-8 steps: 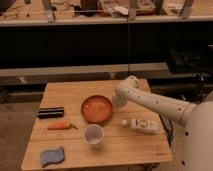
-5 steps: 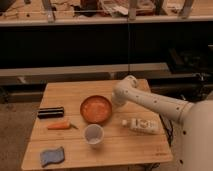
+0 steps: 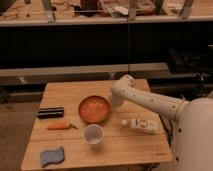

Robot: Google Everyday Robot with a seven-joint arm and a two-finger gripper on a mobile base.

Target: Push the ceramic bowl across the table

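The ceramic bowl (image 3: 93, 109) is seen sitting near the middle of the tabletop (image 3: 70, 92), upright and round, so no long axis has to be reckoned with. The pincer (image 3: 113, 99) is found low at the bowl's camera-right rim, at the rim or just beside it; actual contact cannot be confirmed. Whether the pincer is spread or pressed together cannot be told from here.

The key relation is this: the bowl lies camera-left of the pincer, with the arm reaching in from the right edge of the view. A push along that line would likely send the bowl leftward, toward the dark bar-shaped object (image 3: 50, 112) and the carrot (image 3: 59, 126). The white cup (image 3: 93, 135) is placed just in front of the bowl, so a drift toward the camera could be expected to clip it.
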